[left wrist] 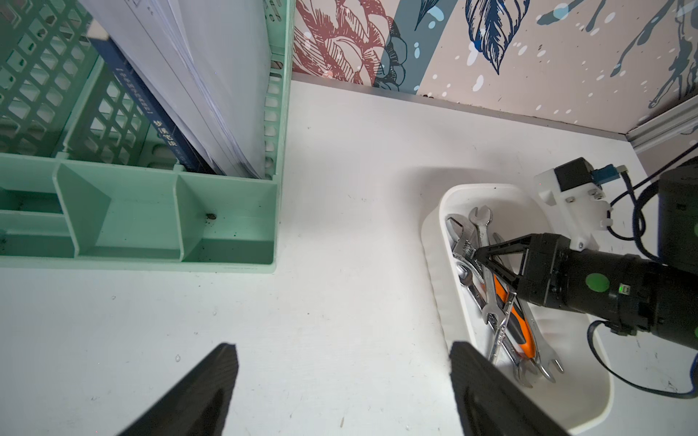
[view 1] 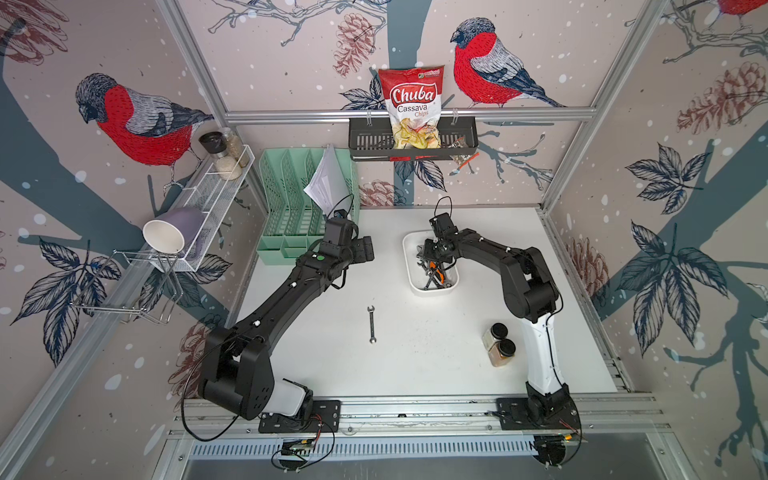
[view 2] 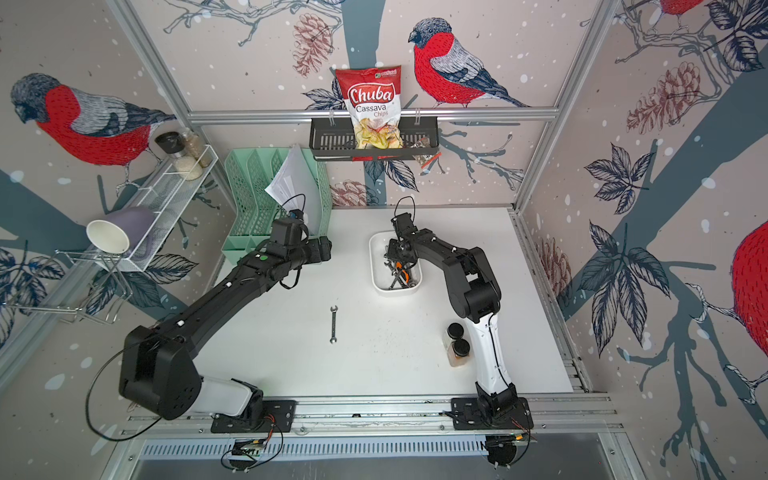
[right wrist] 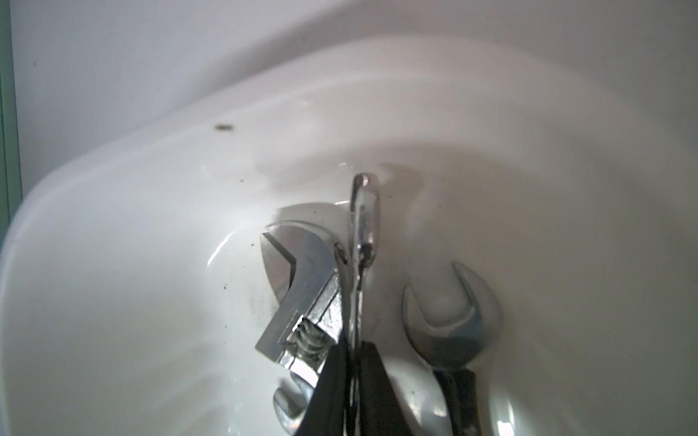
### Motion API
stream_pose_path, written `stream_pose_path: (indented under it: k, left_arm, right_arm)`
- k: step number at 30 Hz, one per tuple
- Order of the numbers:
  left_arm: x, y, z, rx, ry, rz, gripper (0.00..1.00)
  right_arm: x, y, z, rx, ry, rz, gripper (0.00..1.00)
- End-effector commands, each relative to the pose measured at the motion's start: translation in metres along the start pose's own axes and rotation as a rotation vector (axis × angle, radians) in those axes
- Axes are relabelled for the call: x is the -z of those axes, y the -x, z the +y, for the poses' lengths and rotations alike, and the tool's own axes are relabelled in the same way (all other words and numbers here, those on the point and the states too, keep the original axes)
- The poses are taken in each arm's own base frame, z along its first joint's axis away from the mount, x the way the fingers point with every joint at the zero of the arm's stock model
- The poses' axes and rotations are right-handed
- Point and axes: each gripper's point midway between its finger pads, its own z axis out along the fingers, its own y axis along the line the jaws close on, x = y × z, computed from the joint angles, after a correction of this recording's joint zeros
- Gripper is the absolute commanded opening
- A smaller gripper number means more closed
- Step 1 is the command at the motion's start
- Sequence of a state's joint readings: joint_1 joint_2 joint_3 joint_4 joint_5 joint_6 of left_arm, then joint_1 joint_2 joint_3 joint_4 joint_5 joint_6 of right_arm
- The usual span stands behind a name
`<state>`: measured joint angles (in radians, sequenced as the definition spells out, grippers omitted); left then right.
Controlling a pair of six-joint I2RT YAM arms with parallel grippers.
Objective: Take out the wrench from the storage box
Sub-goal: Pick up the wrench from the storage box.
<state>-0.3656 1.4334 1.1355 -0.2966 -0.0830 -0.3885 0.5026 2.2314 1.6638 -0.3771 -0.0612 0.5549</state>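
Left gripper (left wrist: 342, 347): nearest lens; jaws wide apart, nothing between them, over white table (view 1: 415, 365).
Organiser (left wrist: 132, 234): mint green, back-left of table.
Storage box (view 1: 432, 292): white tub, back of table, holds tool pile (left wrist: 491, 294) incl. adjustable spanner (right wrist: 302, 287).
Right gripper (left wrist: 476, 252): tips inside box, pinched tight on wrench (right wrist: 362, 226), held edge-on w/in box.
Second wrench (view 1: 372, 324): loose on table nr ctr, well apart from box.

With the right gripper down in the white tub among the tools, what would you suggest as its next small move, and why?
Probably a slow, straight lift. The right gripper looks shut on a slim wrench standing on edge in the storage box, with an adjustable spanner close beside it, so rising gently should free it without dragging neighbours.
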Motion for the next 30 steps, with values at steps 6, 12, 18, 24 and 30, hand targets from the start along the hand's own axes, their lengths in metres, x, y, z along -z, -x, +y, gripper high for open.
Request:
stream_pose_path:
  k: [6, 12, 18, 24, 30]
  left_arm:
    - [-0.001, 0.003, 0.000, -0.002, 0.000, -0.012, 0.91]
    - [-0.002, 0.004, -0.001, 0.001, -0.006, -0.010, 0.91]
    - [-0.001, 0.003, 0.000, -0.001, 0.000, -0.011, 0.91]
    - [0.000, 0.004, 0.000, 0.002, 0.000, -0.012, 0.91]
    - [0.006, 0.009, 0.002, 0.004, 0.012, -0.036, 0.91]
  right_arm:
    - [0.006, -0.001, -0.001, -0.015, 0.009, 0.008, 0.08]
    - [0.014, 0.006, 0.003, -0.035, 0.056, -0.006, 0.01]
    - [0.028, 0.016, 0.011, -0.048, 0.107, -0.037, 0.00]
    - [0.044, 0.021, 0.023, -0.061, 0.192, -0.061, 0.00]
    - [0.067, 0.021, 0.040, -0.039, 0.264, -0.096, 0.00]
